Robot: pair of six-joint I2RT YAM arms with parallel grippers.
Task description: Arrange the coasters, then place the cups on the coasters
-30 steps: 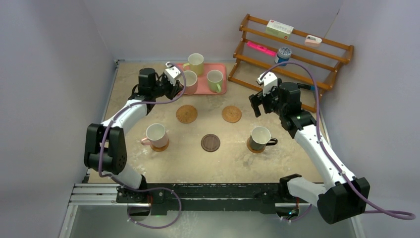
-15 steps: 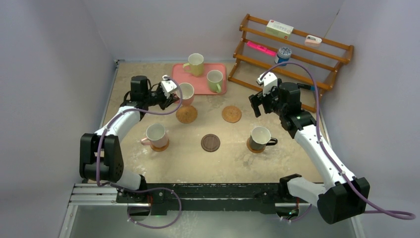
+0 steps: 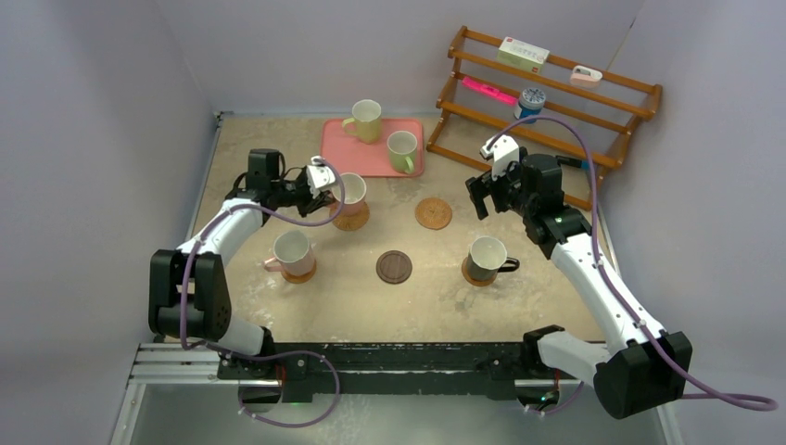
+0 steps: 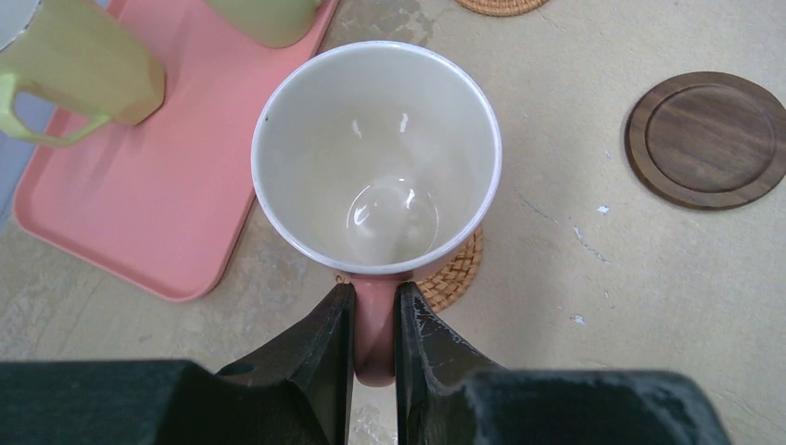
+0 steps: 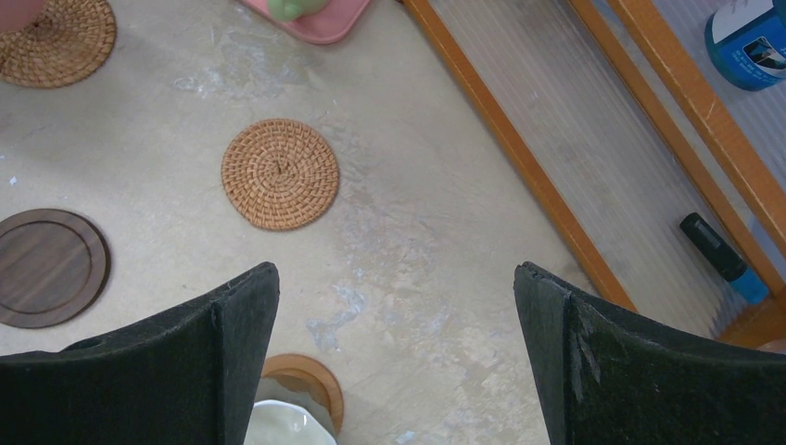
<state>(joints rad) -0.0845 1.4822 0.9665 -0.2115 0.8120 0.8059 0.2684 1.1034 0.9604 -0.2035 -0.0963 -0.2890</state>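
A pink mug (image 4: 375, 158), white inside and empty, is held by the left hand (image 4: 373, 295), whose two dark fingers (image 4: 315, 343) are clamped on its handle, the bowl just ahead of the fingertips. Under it lies a woven coaster (image 4: 454, 273); only a crescent shows, below the mug on the hand's right, and whether the base touches it cannot be told. Further to the hand's right a dark wooden coaster (image 4: 709, 139) lies bare on the counter (image 4: 575, 306); to its left is the pink tray (image 4: 139, 213) carrying a yellow mug (image 4: 79, 60) and a green mug (image 4: 269, 14). The right hand (image 5: 397, 278) hovers with fingers wide apart, holding nothing, another bare woven coaster (image 5: 280, 173) ahead of it. The likely trouble: the mug looks off-centre over its coaster, so letting go here could set the base on the coaster's edge and leave it rocking or tipped. The pinch on the handle alone is narrow, so the mug may swing as it lowers, and a sideways correction while touching could drag the light coaster out of place.
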